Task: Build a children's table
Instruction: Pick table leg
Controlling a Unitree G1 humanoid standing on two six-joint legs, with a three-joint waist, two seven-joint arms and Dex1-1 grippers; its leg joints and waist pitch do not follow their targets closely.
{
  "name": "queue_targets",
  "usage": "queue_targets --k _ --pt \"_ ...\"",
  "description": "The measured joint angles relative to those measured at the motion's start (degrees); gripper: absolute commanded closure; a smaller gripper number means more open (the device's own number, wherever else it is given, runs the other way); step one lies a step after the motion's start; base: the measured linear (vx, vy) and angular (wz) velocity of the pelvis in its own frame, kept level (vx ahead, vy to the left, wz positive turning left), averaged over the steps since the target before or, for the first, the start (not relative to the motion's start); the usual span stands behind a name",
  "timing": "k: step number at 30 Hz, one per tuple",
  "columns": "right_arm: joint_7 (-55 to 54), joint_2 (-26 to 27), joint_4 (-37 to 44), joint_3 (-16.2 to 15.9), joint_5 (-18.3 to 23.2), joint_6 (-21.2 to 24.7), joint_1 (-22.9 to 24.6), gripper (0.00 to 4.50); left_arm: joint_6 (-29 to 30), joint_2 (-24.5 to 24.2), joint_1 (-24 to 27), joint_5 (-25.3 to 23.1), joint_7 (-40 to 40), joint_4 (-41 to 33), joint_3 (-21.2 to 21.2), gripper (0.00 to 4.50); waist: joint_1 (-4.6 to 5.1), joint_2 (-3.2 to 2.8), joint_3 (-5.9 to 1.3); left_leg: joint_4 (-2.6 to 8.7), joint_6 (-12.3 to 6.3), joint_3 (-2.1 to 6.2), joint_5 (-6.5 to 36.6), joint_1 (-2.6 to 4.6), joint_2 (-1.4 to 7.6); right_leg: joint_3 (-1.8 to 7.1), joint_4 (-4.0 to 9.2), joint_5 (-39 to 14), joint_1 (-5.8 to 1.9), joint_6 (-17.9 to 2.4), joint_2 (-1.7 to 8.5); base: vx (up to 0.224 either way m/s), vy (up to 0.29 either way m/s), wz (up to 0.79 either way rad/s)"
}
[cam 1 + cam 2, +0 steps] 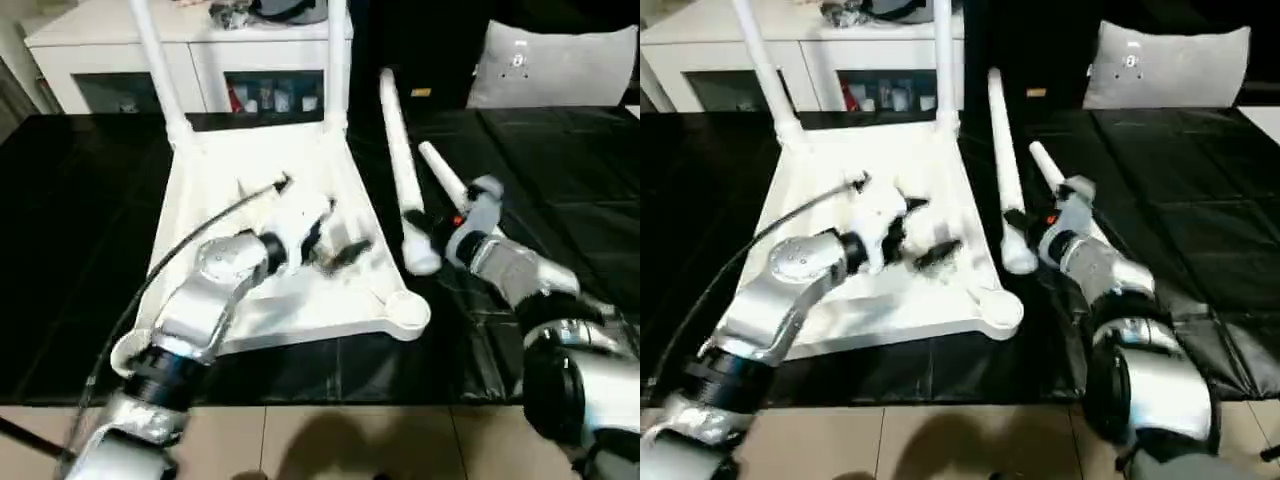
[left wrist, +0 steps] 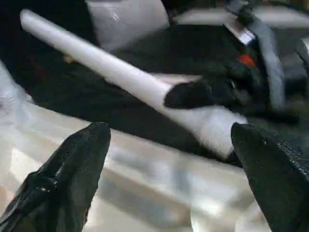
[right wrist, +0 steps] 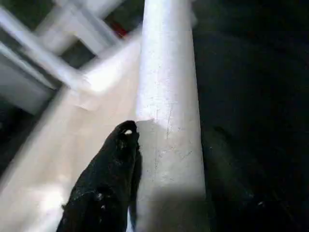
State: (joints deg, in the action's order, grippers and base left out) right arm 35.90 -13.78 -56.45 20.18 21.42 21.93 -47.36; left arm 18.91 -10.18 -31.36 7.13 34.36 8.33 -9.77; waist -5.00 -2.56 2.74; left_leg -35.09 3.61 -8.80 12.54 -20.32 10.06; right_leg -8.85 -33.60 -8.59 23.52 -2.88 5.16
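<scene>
The children's table top [image 1: 300,322] lies upside down on the black cover, ribbed side up. Two white legs [image 1: 155,70] [image 1: 337,60] stand in its far corner sockets. The near right socket [image 1: 408,310] holds nothing. My left gripper [image 1: 345,250] hovers open over the top's middle; the left wrist view shows its fingers [image 2: 72,174] wide apart. A third leg [image 1: 398,150] is held up beside the top's right edge. My right gripper [image 1: 425,232] is shut on its thick end, a black finger [image 3: 111,179] pressed against the leg [image 3: 169,96]. Another leg [image 1: 443,172] lies just right of it.
A white cabinet [image 1: 100,40] stands behind the table top. A grey cushion [image 1: 555,65] sits at the back right. The black cover [image 1: 80,250] ends at a pale floor strip [image 1: 330,440] in front. A black cable [image 1: 190,240] arcs off my left arm.
</scene>
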Motion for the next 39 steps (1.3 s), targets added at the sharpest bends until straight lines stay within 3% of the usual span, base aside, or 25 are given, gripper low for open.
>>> queue_targets --k 5,11,15,20,28,29,36,39 --pt "6.65 0.79 9.58 0.15 4.16 0.65 3.94 2.70 0.26 3.47 -2.95 4.60 -2.83 0.73 5.37 0.00 -0.21 0.00 0.00 -0.01 -0.02 0.01 0.00 -0.06 0.00 -0.01 0.02 -0.14 0.01 0.23 0.00 0.000 0.000 0.00" --pt "13.89 2.48 25.84 -0.02 12.90 9.34 11.54 2.70 4.30 10.57 -6.47 13.49 -6.59 2.87 12.54 0.00 -0.78 -0.01 0.00 -0.01 -0.07 0.04 -0.01 -0.26 0.00 -0.04 0.06 -0.20 0.18 0.34 0.00 0.000 0.000 0.00" --pt "17.00 2.67 32.85 -1.08 16.48 11.83 14.02 2.70 7.38 13.90 -9.36 19.96 -8.46 3.39 16.28 0.00 -1.08 0.00 0.00 -0.01 -0.13 0.03 -0.04 -0.30 0.00 -0.05 0.06 -0.21 0.23 0.35 -0.01 0.000 0.000 0.00" --pt "18.72 3.31 38.33 -3.23 18.53 14.59 17.37 2.70 11.08 16.02 -10.07 25.28 -10.31 4.33 20.06 0.00 -1.43 0.04 0.03 0.00 -0.14 0.05 -0.07 -0.32 0.00 -0.07 0.10 -0.21 0.22 0.37 -0.01 0.000 0.000 0.00" --pt "19.03 3.69 42.13 -4.95 19.51 16.79 18.51 2.70 13.93 17.45 -10.07 29.40 -10.66 4.24 21.22 0.00 -1.67 0.05 0.03 0.01 -0.17 0.15 -0.05 -0.56 -0.01 -0.12 0.36 -0.15 0.25 0.48 -0.01 0.000 0.000 0.00" --pt "19.03 3.68 42.44 -5.00 19.71 16.89 18.61 2.70 13.99 17.46 -10.07 29.90 -10.71 4.14 21.26 0.29 -1.66 0.05 0.03 0.01 -0.18 0.15 -0.04 -0.58 -0.01 -0.13 0.39 -0.14 0.26 0.49 -0.01 0.000 0.000 0.00" --pt "18.86 3.64 43.08 -5.76 20.43 17.61 19.85 2.70 14.55 17.47 -10.07 31.42 -10.72 3.71 21.30 0.77 -1.66 0.05 0.03 0.01 -0.21 0.16 -0.02 -0.63 -0.02 -0.14 0.44 -0.13 0.28 0.51 -0.01 0.000 0.000 0.00" --pt "17.16 3.68 43.58 -7.43 17.54 14.57 20.13 2.70 13.62 17.34 -10.07 30.03 -11.38 3.62 20.59 1.04 -1.57 0.03 0.02 0.01 -0.20 0.16 -0.03 -0.63 -0.02 -0.13 0.44 -0.11 0.29 0.54 -0.01 0.000 0.000 0.00"
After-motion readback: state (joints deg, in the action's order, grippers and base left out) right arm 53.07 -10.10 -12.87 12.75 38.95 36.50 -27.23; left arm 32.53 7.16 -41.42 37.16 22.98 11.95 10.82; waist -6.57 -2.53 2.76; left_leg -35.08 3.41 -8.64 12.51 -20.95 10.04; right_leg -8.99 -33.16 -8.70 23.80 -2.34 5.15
